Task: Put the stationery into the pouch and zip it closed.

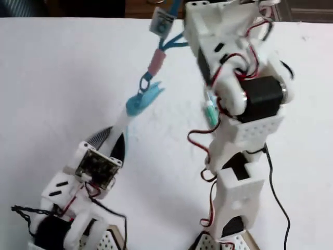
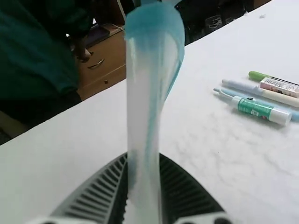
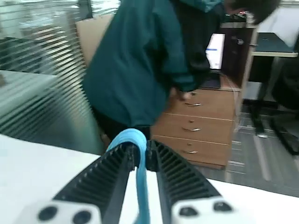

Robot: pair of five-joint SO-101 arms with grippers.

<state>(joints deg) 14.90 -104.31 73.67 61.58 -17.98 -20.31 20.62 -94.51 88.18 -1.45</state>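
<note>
The pouch [image 2: 149, 70] is held up between both arms. Its white-and-blue end is pinched in the closed left gripper [image 2: 142, 161], and its blue strap [image 3: 125, 138] is clamped by the right gripper [image 3: 141, 147]. It is judged light, limp and slick. The pens [image 2: 261, 100], lying on the table [image 2: 210, 163], are best taken mid-barrel.

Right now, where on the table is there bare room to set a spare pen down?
The widest bare table lies beside the pouch, on the side away from the pens. A narrower strip runs outside the right arm, though a black cable crosses it. Between pouch and right arm it is crowded.
</note>
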